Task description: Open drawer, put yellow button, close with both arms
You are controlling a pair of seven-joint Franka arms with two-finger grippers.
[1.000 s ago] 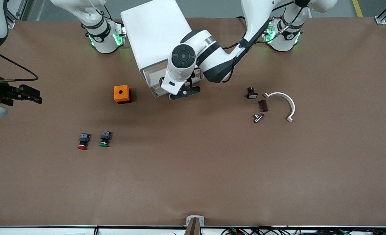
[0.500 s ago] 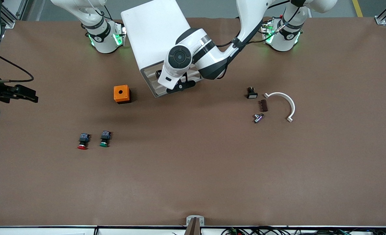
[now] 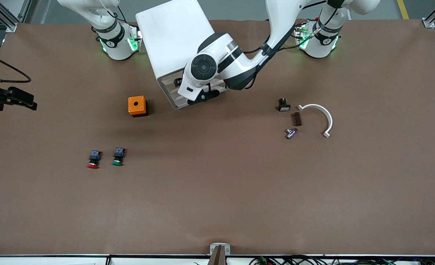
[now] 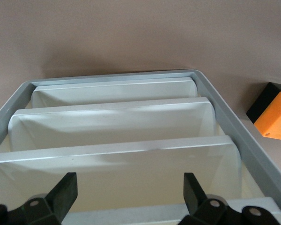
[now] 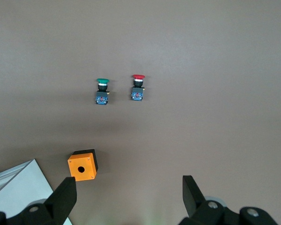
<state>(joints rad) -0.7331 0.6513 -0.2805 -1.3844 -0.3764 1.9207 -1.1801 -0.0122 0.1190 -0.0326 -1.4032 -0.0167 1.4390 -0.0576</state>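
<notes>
Drawer (image 4: 117, 154) fronts: smooth cream plastic

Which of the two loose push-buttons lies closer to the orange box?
The green-capped button; the red-capped button sits beside it, farther from the orange box.

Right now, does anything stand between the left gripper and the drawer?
Nothing visible does. The open left gripper hangs at the front of the cabinet, just above the drawer, and only drawer fronts show between its fingers.
</notes>
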